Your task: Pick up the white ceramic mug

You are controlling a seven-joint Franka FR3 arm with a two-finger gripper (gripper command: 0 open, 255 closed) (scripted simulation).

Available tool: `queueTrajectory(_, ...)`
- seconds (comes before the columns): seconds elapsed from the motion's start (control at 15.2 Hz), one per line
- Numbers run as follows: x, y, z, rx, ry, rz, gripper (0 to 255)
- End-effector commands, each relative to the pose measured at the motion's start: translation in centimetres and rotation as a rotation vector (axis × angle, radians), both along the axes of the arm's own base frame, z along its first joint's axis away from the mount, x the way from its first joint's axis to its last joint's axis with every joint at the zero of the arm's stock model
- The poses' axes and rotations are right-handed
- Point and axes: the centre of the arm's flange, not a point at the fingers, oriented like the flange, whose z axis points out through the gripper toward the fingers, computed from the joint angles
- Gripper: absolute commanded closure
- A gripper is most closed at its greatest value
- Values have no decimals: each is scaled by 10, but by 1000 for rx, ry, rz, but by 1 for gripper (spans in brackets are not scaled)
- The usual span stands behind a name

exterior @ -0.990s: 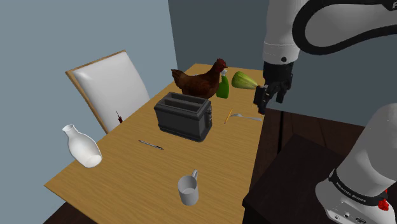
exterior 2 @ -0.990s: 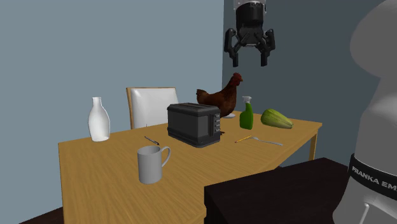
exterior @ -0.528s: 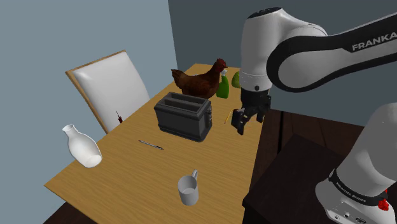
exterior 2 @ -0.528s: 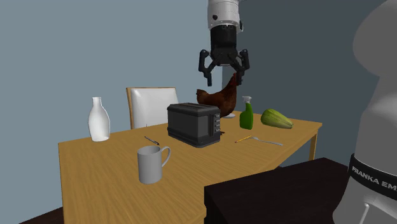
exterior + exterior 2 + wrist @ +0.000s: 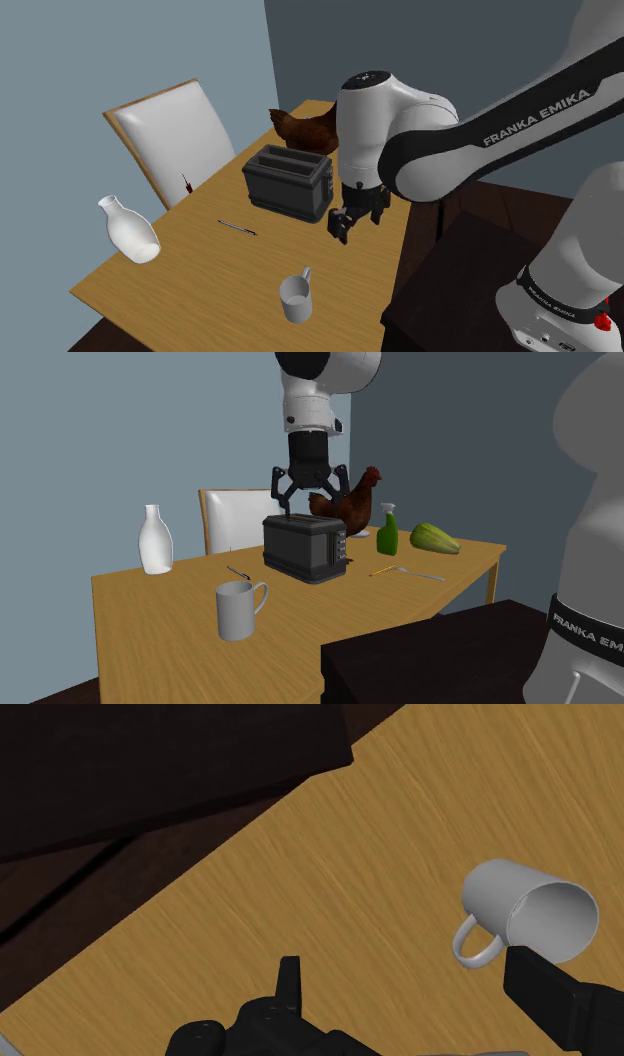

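Right, nearest to me in the shoulder view is the dark stand (image 5: pixel 450 290), butted against the wooden tabletop (image 5: pixel 200 265). Just past its corner stands the mug (image 5: pixel 295 299), upright and alone near the tabletop's near edge. It is drawn plain pale grey-white, with straight sides, an open mouth, a smooth unmarked wall and one loop handle. In the second exterior view the handle points toward that view's right.

Above and beyond the mug I have the pincer (image 5: pixel 355 225) hanging in the air, fingers pointing down and spread wide apart, gripping nothing. From the wrist camera the mug (image 5: pixel 525 909) sits close off the tip of one finger (image 5: pixel 560 999), not in the gap between the two, and nothing touches it.

Further along, a pen (image 5: pixel 238 228) lies flat on the wood and a white vase (image 5: pixel 130 232) stands toward the shoulder view's left. Then comes the dark toaster (image 5: pixel 288 185), with the pincer just beside its end. Behind it I see a brown hen (image 5: pixel 358 507), a green spray bottle (image 5: pixel 387 532) and a green gourd (image 5: pixel 435 538). Farthest back, a white-cushioned chair (image 5: pixel 170 140) faces the tabletop against a blue-grey wall.
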Motion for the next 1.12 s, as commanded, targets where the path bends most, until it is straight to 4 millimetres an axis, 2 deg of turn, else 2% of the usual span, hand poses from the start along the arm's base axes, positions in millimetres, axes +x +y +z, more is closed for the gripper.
queueTrajectory(0.0, 8, 21, -15, 3, -9, -8, 0)
queueTrajectory(1.06, 75, 175, -139, -1, -68, -63, 0)
